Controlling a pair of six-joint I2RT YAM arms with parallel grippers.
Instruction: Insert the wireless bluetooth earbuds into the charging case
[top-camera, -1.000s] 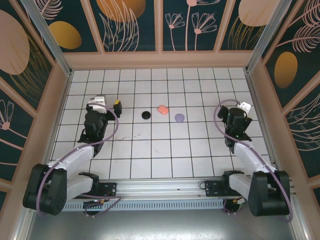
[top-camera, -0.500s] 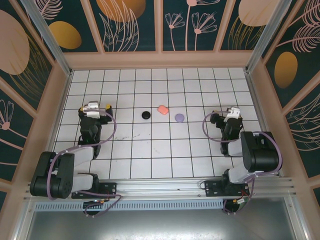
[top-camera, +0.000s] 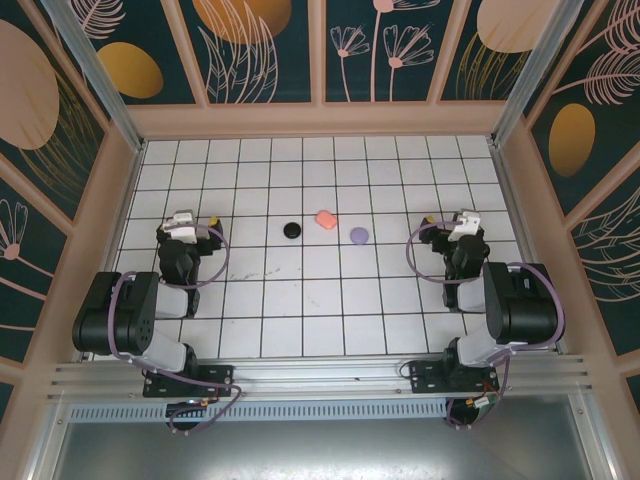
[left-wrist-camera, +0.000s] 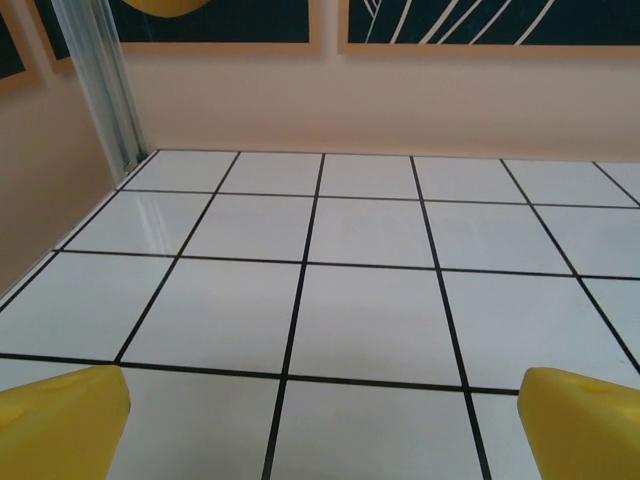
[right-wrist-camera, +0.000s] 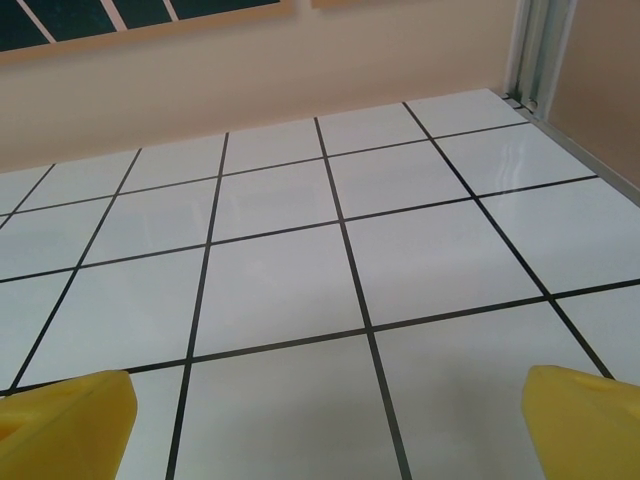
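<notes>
Left gripper, right gripper draw back slightly, gaping empty over glossy gridded table; rounded black case, salmon-pink case, lilac case between them mid-table.

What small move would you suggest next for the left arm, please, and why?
Probably swing the left gripper right toward the black item: its fingers stand open over bare tiles, and that item lies nearest it, left of the pink item and lilac item.

Three small cases lie there: black case, salmon-pink case, lilac case.
</notes>
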